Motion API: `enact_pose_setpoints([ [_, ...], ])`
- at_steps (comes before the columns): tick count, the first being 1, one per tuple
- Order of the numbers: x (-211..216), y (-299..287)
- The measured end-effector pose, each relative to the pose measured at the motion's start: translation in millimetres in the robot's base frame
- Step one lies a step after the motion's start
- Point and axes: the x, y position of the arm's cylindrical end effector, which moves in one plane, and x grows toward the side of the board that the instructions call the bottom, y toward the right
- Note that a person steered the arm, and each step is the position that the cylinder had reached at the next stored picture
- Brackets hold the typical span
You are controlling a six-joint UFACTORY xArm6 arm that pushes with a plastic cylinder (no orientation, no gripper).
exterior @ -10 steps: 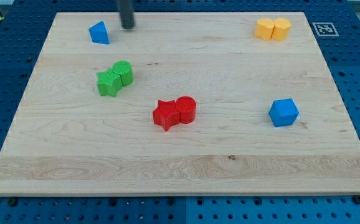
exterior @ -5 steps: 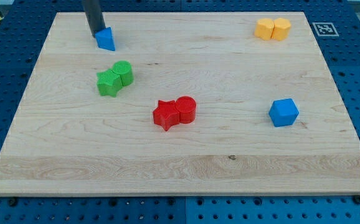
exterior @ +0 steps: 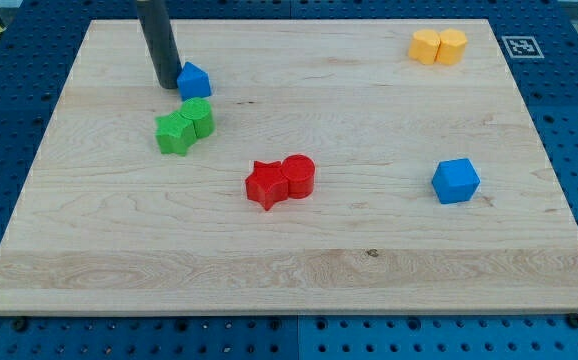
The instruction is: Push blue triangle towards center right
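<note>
The tip [exterior: 167,84] of the dark rod rests on the board [exterior: 299,270] in the upper left of the frame, touching or just beside the left side of the blue triangle [exterior: 194,80]. The rod has no fingers or jaws, so there is nothing to stand apart or together; contact is by the rod's side only. The blue triangle lies in the upper left of the board, directly to the right of the tip and just above the green pair, far from the center right. The green pair, a green star [exterior: 175,133] and a green cylinder [exterior: 199,117] touching each other, sits just below the triangle, nearly touching it. Near the board's center a red star [exterior: 266,184] and a red cylinder [exterior: 299,176] touch. A blue cube [exterior: 456,181] stands alone at center right. Two yellow blocks [exterior: 438,46], side by side and touching, occupy the upper right corner; their shapes cannot be told.
</note>
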Motion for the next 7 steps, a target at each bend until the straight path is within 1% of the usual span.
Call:
enact_pose_setpoints([
  [1,15,23],
  [4,17,104],
  [7,-3,150],
])
